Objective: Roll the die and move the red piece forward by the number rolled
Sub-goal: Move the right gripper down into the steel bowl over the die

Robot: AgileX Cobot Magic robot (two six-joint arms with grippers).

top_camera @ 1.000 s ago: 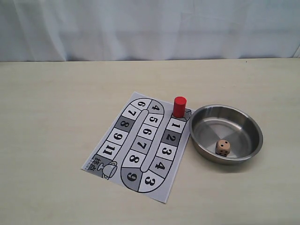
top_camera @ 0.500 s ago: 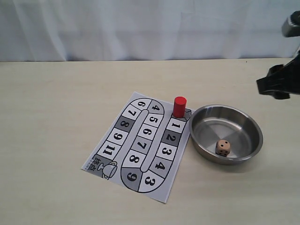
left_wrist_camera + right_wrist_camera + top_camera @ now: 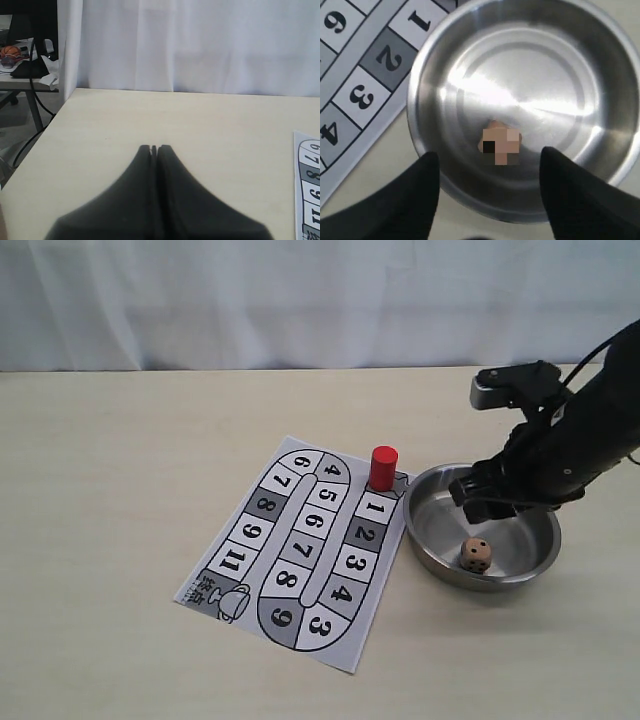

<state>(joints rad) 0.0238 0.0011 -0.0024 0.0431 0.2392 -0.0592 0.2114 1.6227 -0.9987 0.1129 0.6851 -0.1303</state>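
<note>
Hovering over one die [image 3: 476, 555], right gripper [image 3: 489, 157] is spread, left gripper [image 3: 154, 148] pressed together; one red piece [image 3: 383, 468].

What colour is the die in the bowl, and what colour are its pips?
Light tan with black pips; the die shows best in the exterior view.

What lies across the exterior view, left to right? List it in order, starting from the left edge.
game board → red piece → die, which lies in the steel bowl. The right pincer hangs over the bowl and overlaps it, so it is left out of the order.
</note>
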